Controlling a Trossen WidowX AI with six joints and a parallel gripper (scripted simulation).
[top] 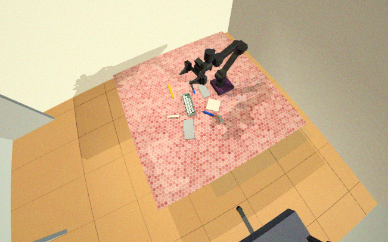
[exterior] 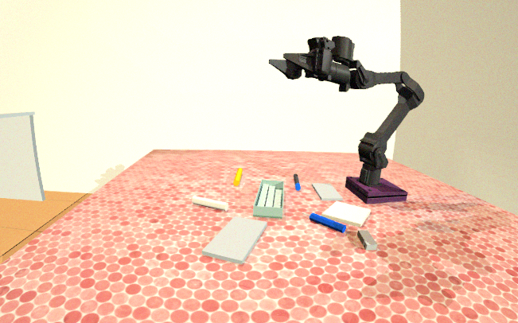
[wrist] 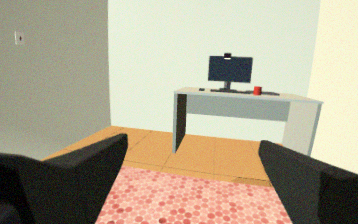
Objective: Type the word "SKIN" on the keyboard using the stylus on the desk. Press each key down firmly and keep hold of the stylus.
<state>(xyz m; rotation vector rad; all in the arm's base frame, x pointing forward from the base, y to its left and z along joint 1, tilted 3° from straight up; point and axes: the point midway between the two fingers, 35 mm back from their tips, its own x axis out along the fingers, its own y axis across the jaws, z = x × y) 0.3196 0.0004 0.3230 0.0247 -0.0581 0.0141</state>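
Note:
The keyboard (top: 188, 104) (exterior: 268, 213) is a small grey-green case with rows of white keys, flat on the desk. Several pen-like things lie around it: a blue pen (top: 208, 113) (exterior: 327, 223), a yellow stick (top: 170, 91) (exterior: 238, 177), a white stick (top: 173, 116) (exterior: 209, 203) and a black marker with a blue end (top: 194, 91) (exterior: 296, 181). I cannot tell for certain which is the stylus. My gripper (top: 185, 78) (exterior: 277, 58) (wrist: 194, 143) is wide open and empty, high above the desk, pointing roughly level.
Flat grey slabs (top: 189, 129) (exterior: 236, 240) (top: 204, 90) (exterior: 326, 192) lie near the keyboard's two ends. A cream square block (top: 213, 105) (exterior: 347, 212) and a small grey block (top: 220, 118) (exterior: 366, 239) lie on the arm's side.

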